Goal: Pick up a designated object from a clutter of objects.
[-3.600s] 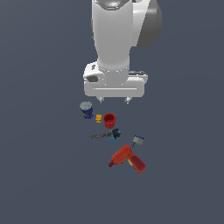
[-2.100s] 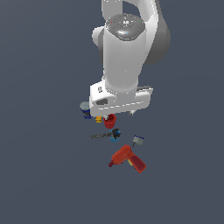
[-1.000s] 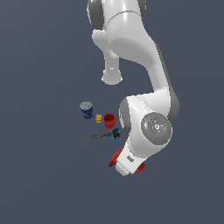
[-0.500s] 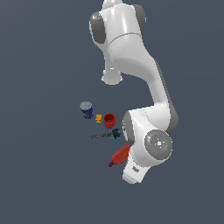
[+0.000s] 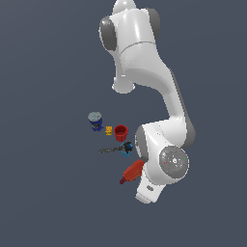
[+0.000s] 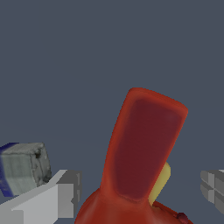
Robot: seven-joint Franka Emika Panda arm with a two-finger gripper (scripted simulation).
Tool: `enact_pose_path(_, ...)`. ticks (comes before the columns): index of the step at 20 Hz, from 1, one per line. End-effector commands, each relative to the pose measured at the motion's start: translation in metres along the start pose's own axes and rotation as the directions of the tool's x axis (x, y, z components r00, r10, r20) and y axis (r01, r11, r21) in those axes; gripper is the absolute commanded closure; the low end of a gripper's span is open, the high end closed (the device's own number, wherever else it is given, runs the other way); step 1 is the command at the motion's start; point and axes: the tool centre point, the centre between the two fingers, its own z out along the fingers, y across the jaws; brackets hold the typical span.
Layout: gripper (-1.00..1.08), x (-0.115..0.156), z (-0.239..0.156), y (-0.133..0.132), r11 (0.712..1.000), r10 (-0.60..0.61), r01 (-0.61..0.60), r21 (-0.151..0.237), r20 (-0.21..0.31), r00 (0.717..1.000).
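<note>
The red power drill lies at the near end of the clutter, partly hidden by my wrist. In the wrist view its red handle rises between my fingers, with a yellow part beside it. My gripper is open and straddles the drill. One finger is close to the drill's body. The other finger stands apart from it. The fingers themselves are hidden in the exterior view.
Beyond the drill in the exterior view lie a red cup, a tiny orange block, a blue can with grey lid, a blue cup and a thin grey tool. A grey-and-blue boxy item sits beside one finger.
The arm has swung down from above the clutter, and the hand has lowered over the drill. The drill and the other items have not moved.
</note>
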Motion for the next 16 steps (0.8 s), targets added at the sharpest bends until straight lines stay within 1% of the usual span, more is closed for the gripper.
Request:
enact_pose_path(1,-1.00,0.000,0.010,0.000,1.000,-0.002,0.002,0.001,0.001,1.000)
enact_pose_path(7,-1.00,0.000,0.025,-0.001,1.000,-0.004,0.004,0.001,0.000,1.000)
enact_pose_path(8,1.08,0.000,0.025,-0.001,1.000,-0.004,0.004,0.001,0.000,1.000)
enact_pose_path(16,1.08,0.000,0.025,-0.001,1.000,-0.004,0.004,0.001,0.000,1.000)
